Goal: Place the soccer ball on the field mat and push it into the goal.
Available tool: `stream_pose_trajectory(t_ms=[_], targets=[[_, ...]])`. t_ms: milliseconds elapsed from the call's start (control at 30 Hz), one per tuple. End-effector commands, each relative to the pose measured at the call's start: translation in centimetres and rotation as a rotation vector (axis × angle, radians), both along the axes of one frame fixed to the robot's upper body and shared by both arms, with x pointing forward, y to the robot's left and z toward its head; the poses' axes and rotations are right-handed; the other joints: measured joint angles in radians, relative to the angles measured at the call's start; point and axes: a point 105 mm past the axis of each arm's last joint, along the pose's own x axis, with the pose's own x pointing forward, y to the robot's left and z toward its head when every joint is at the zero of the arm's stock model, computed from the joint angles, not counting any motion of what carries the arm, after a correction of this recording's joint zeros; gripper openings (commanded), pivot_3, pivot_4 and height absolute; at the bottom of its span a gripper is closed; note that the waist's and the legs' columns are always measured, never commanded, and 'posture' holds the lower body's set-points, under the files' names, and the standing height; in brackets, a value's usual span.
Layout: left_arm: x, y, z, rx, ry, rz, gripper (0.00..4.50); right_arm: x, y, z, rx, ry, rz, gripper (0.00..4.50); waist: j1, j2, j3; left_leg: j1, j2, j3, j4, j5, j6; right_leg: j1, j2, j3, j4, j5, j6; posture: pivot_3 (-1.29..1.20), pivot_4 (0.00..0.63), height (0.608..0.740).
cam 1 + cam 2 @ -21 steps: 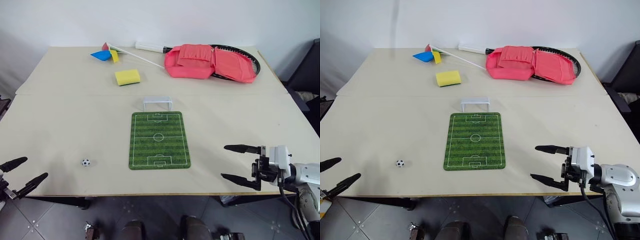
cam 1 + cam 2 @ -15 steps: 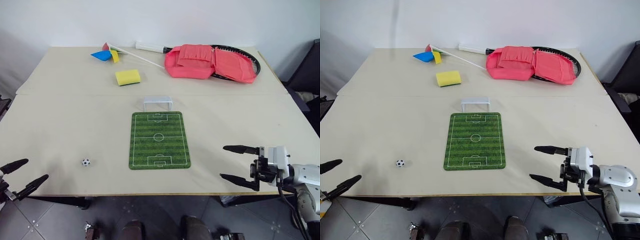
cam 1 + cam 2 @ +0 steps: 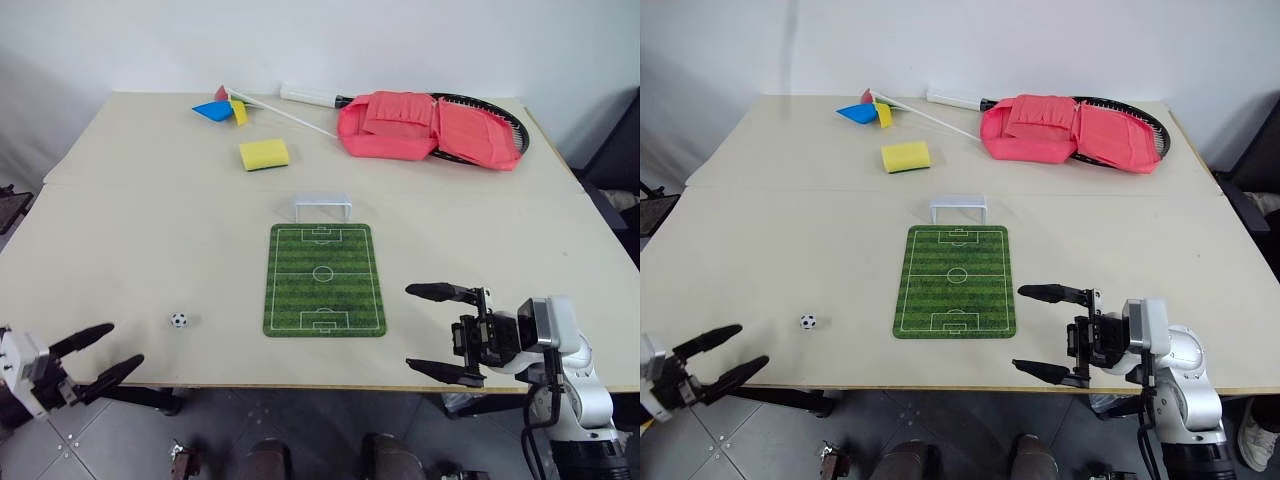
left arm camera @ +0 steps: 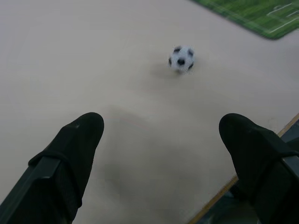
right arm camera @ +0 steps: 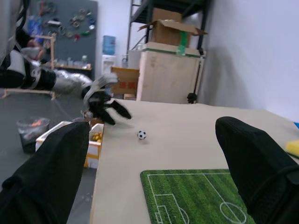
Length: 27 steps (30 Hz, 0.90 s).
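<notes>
The tiny black-and-white soccer ball (image 3: 179,320) lies on the beige table, left of the green field mat (image 3: 323,278). The small white goal (image 3: 322,206) stands at the mat's far end. My left gripper (image 3: 122,345) is open at the table's front left edge, a short way in front of the ball, which shows ahead of its fingers (image 4: 77,140) in the left wrist view. My right gripper (image 3: 410,327) is open near the front edge, just right of the mat's near corner, pointing left. Neither gripper holds anything.
A yellow sponge (image 3: 264,154) lies behind the goal to the left. A pink bag (image 3: 425,125) on a black racket (image 3: 508,118) and a coloured pinwheel (image 3: 222,107) lie along the far edge. The table's front edge (image 3: 300,387) runs just under both grippers.
My right gripper has moved left, closer to the mat's near right corner. My left gripper has moved right, closer to the ball. Ball, mat and goal have not moved.
</notes>
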Motion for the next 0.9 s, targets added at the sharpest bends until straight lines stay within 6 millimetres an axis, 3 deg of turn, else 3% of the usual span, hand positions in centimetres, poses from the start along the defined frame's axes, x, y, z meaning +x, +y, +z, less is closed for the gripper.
stream_pose_trajectory(t_ms=[33,167,333,433,767,900], targets=[[0.9,-1.4,0.9,-0.034,-0.023,-0.045,4.48,-0.4,-0.7,-0.3,-0.047,-0.022,0.015,4.50,-0.001,0.000,0.000,0.000,0.000,0.000,0.000,0.000,0.000,0.000,0.000,0.000,0.000,0.000,0.000,0.00,0.150,0.740],[2.7,-3.9,-0.2,-0.043,0.012,-0.122,4.48,-0.7,-0.9,-0.9,-0.084,-0.030,0.042,4.50,-0.003,0.001,0.000,0.000,0.000,0.000,0.000,0.000,0.000,0.000,0.000,0.000,0.001,0.000,0.000,0.00,0.150,0.740],[4.3,-4.7,-1.2,-0.026,0.033,-0.133,4.48,-0.4,-1.2,-1.0,-0.093,-0.026,0.019,4.50,-0.006,0.000,0.000,0.000,0.000,0.000,0.002,0.000,0.000,0.000,0.001,0.001,0.002,0.000,0.000,0.00,0.150,0.740],[4.6,-5.3,-1.6,-0.030,0.049,-0.159,3.91,-0.3,-1.4,-1.1,-0.094,-0.023,-0.004,4.50,-0.005,0.000,0.000,0.000,0.000,0.001,0.002,0.000,0.000,0.000,0.001,0.001,0.002,0.000,0.000,0.00,0.150,0.740],[5.1,-5.9,-2.4,-0.014,0.069,-0.188,0.94,-0.7,-1.7,-1.2,-0.076,-0.031,-0.069,4.50,-0.002,0.001,0.000,0.000,0.000,0.001,0.004,0.000,0.000,0.000,0.001,0.002,0.003,0.000,0.000,0.00,0.150,0.740],[6.0,-8.3,0.6,-0.049,-0.004,-0.303,0.85,-0.4,-2.5,-0.6,-0.065,-0.063,-0.123,4.50,0.005,0.001,0.000,0.000,0.000,0.001,0.006,0.000,0.000,0.000,0.001,0.002,0.005,0.000,0.000,0.00,0.150,0.740]])
